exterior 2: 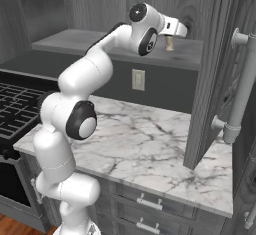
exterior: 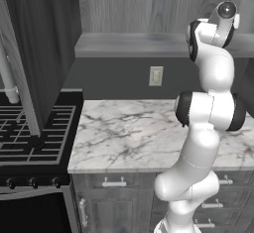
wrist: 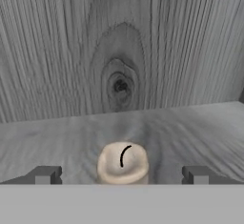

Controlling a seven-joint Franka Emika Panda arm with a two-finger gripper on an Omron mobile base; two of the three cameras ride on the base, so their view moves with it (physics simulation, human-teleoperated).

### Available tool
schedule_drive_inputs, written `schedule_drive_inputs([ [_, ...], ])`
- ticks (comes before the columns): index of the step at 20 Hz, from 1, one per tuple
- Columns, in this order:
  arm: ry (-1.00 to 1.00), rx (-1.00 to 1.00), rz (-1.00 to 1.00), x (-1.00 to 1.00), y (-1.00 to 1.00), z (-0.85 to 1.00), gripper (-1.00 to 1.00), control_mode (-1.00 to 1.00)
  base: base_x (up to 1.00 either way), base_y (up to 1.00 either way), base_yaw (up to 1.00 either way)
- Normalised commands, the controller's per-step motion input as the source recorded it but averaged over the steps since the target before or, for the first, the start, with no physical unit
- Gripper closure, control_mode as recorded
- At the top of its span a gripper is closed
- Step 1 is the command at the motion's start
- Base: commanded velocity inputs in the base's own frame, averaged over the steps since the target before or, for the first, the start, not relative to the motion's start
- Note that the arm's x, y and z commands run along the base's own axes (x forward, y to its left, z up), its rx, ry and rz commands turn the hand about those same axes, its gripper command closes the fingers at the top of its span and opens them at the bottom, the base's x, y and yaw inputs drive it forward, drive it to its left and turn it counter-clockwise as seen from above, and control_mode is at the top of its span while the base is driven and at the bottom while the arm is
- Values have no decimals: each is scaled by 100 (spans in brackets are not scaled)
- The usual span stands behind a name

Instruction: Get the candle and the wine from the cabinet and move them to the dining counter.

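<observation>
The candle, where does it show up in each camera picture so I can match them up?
Left base view: I cannot find it; the arm covers that part of the shelf.
Right base view: the candle stands on the cabinet shelf, upper middle, just past the hand.
Hand view: bottom centre, between the open claw tips.
Shared landmark: the grey wood-grain shelf board under it.

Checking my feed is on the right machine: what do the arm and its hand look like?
The arm is glossy white, built of rounded tubular links with dark grey-black bands and round caps at the joints. No cables show. The hand ends in two small, dark grey, blocky fingertips.
</observation>
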Motion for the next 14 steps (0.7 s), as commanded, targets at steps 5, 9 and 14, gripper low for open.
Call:
schedule_drive_inputs([
  [5,0,0,0,9,-5,-9,-100,-100,0,0,0],
  [9,0,0,0,11,-6,-10,-100,-100,0,0,0],
  [14,0,0,0,3,-1,-3,100,-100,0,0,0],
])
